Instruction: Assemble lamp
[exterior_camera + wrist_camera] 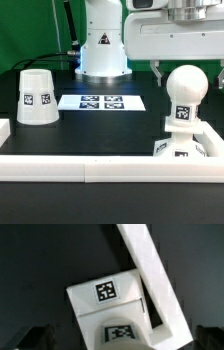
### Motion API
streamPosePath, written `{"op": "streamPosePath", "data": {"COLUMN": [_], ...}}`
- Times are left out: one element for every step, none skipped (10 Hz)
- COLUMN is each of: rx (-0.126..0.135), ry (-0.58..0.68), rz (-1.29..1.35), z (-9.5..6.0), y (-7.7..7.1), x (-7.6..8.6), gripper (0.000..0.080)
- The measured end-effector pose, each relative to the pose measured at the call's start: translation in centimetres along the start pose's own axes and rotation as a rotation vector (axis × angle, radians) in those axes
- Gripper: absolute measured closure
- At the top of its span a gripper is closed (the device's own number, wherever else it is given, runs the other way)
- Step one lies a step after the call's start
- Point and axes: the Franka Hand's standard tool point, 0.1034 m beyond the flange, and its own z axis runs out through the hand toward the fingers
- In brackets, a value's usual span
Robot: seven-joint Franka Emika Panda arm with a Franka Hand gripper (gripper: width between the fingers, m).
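The bulb, a white ball head on a thick tagged stem, stands upright on the square base block at the exterior view's right, against the white rail's corner. My gripper is open directly above it, with a dark finger on each side of the ball head and not touching it. In the wrist view I look down on the bulb's tagged stem and the base block, between the fingers of my gripper. The tapered shade stands rim down at the exterior view's left.
The marker board lies flat mid-table. A long white rail runs along the front and turns up both sides; it also shows in the wrist view. The arm's white pedestal stands at the back.
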Motion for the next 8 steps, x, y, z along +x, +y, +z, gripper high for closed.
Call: {"op": "streamPosePath", "data": {"rx": [0.0, -0.005, -0.01, -0.017, -0.033, -0.04, -0.047, -0.051], "ry": [0.0, -0.004, -0.008, -0.009, -0.026, -0.031, -0.033, -0.033], "rz": [0.0, -0.015, -0.039, -0.056, -0.058, -0.063, -0.063, -0.063], "z": [0.0, 0.1, 0.2, 0.8, 1.0, 1.0, 1.0, 0.8], "y": [0.0, 0.0, 0.2, 1.3, 2.7, 3.9, 5.6, 6.8], "x": [0.0, -0.2, -0.7, -1.9, -3.2, -3.3, -3.2, -3.0], "gripper": [0.0101, 0.0101, 0.0101, 0.0101, 0.0101, 0.0101, 0.0101, 0.0101]}}
